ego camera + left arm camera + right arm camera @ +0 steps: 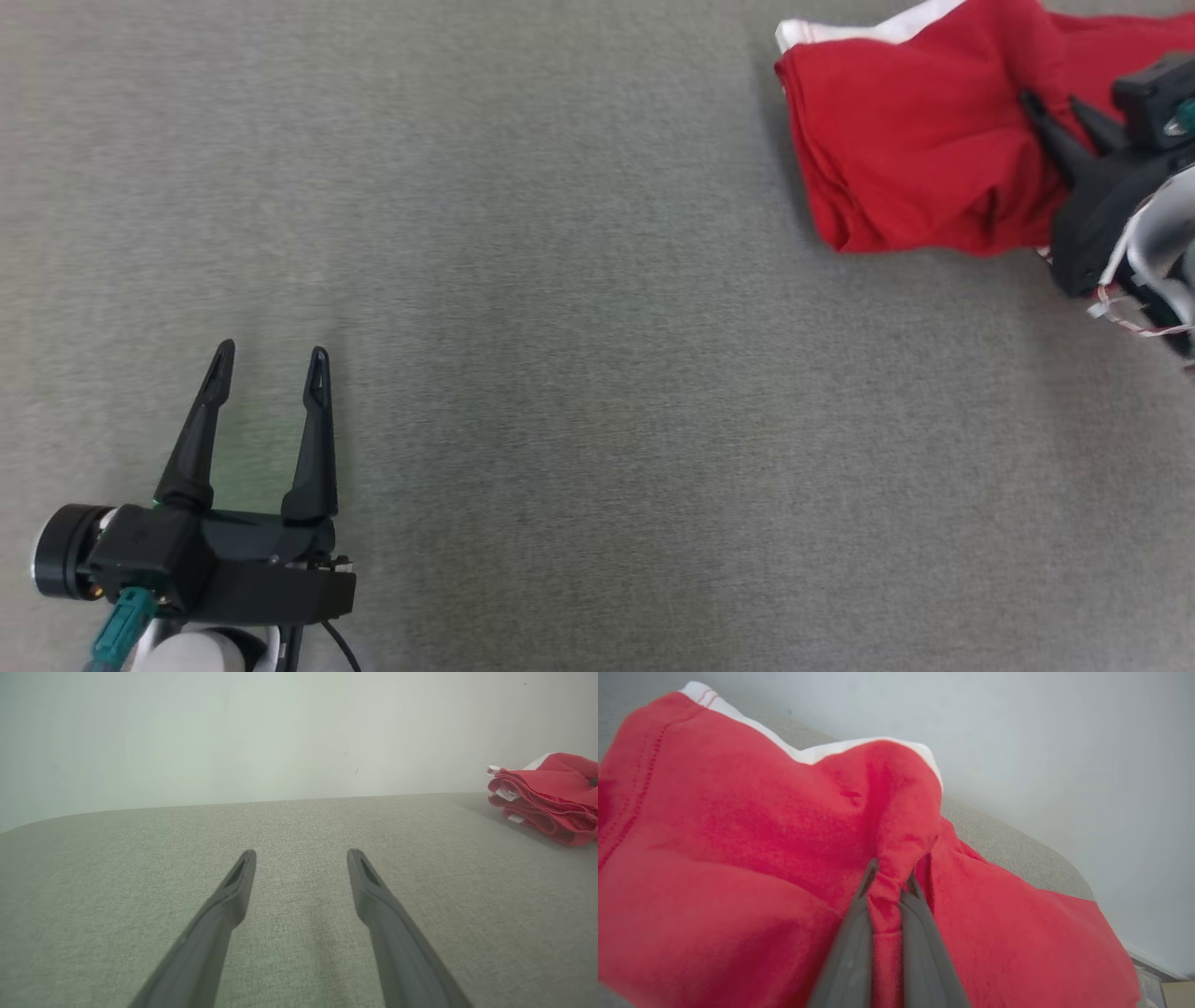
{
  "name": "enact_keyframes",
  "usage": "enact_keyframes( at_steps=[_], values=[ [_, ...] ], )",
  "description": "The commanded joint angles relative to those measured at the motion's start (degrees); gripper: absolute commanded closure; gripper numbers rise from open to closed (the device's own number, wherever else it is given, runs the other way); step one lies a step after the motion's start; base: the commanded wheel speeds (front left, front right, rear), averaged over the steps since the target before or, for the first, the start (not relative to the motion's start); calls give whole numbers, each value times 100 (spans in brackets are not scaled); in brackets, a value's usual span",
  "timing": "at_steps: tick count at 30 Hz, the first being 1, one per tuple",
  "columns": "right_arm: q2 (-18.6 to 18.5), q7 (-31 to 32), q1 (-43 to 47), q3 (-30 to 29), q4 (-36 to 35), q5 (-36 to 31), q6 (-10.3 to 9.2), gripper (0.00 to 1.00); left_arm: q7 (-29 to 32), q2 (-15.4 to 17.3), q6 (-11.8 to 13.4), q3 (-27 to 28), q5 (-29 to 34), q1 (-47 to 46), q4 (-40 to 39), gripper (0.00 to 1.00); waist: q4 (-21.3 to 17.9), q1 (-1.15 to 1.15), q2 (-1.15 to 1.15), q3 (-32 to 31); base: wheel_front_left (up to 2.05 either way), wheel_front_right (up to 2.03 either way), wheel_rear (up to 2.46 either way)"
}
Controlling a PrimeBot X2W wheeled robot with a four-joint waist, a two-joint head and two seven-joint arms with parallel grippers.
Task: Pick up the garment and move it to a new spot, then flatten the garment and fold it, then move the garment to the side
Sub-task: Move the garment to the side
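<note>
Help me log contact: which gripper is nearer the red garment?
Right. The right gripper pinches the red garment; the left gripper is open, far to its left.

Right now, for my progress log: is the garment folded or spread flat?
Folded: the garment lies in stacked layers, the right gripper pinching a ridge.

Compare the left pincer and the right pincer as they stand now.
The left pincer stands open with nothing between its fingers; the right pincer is shut on a pinched fold of the red garment. The left pincer sits over bare grey surface at the head view's lower left; the right pincer is at its upper right, on the garment. Both have two long dark fingers.
</note>
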Motion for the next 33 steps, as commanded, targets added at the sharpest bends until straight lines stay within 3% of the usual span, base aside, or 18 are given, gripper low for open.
enact_keyframes(
  at_steps=[1,8,19,24,31,32,33],
  values=[
    [-150,43,-83,57,-154,60,-19,100,-18,56,9,18,56,-74,-58,0,-378,-1,-1,361,0,0,0],
    [-1095,389,-279,240,-1044,208,-19,100,-18,176,9,35,123,-158,-302,0,-638,-1,-1,666,0,0,0],
    [-2184,636,-680,91,-1265,174,-19,100,-17,280,9,-7,145,-363,-576,0,-698,-1,-1,1151,0,0,0],
    [-2420,661,-725,-22,-1117,132,-19,100,-12,258,10,24,162,-438,-679,0,-668,-1,-1,1332,0,0,0],
    [-2388,533,-767,-251,-903,-99,-19,100,-3,237,13,9,173,-527,-697,0,-620,-1,-1,1456,0,0,0],
    [-2341,515,-771,-291,-874,-142,-19,99,3,236,13,16,182,-534,-694,0,-617,-1,-1,1450,0,0,0],
    [-2291,504,-761,-319,-846,-193,-19,71,3,234,13,31,187,-537,-687,0,-618,-1,-1,1434,0,0,0]
  ],
)
